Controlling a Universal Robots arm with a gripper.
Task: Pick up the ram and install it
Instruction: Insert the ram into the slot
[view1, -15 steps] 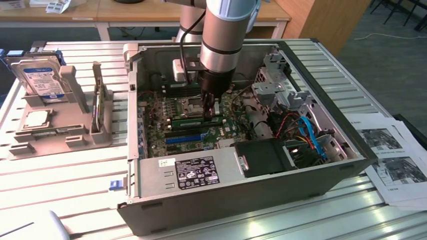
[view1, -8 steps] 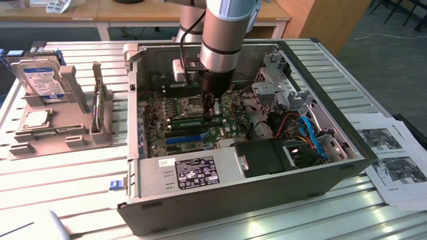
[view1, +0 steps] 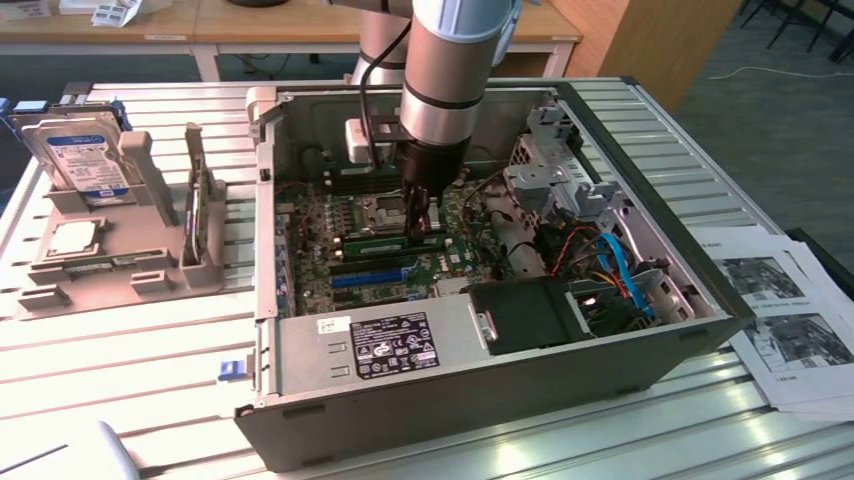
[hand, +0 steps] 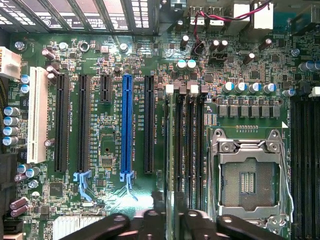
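Note:
The ram (hand: 171, 150) is a thin green stick seen edge-on, standing in the black memory slot closest to the blue expansion slot (hand: 126, 125), beside the CPU socket (hand: 248, 180). My gripper (hand: 170, 222) straddles one end of it, with a black finger (hand: 150, 222) on each side and a narrow gap to the board, so it stands open. In the exterior view the gripper (view1: 420, 232) reaches straight down into the open computer case (view1: 627, 360), its tip on the ram (view1: 380, 241) at the motherboard's middle.
Drive cages (view1: 554, 165) and red and blue cables (view1: 614, 270) crowd the case on the exterior view's right. The power supply (view1: 387, 345) sits at the near side. A grey stand with a hard drive (view1: 87, 160) is on the exterior view's left; papers (view1: 787, 320) lie on its right.

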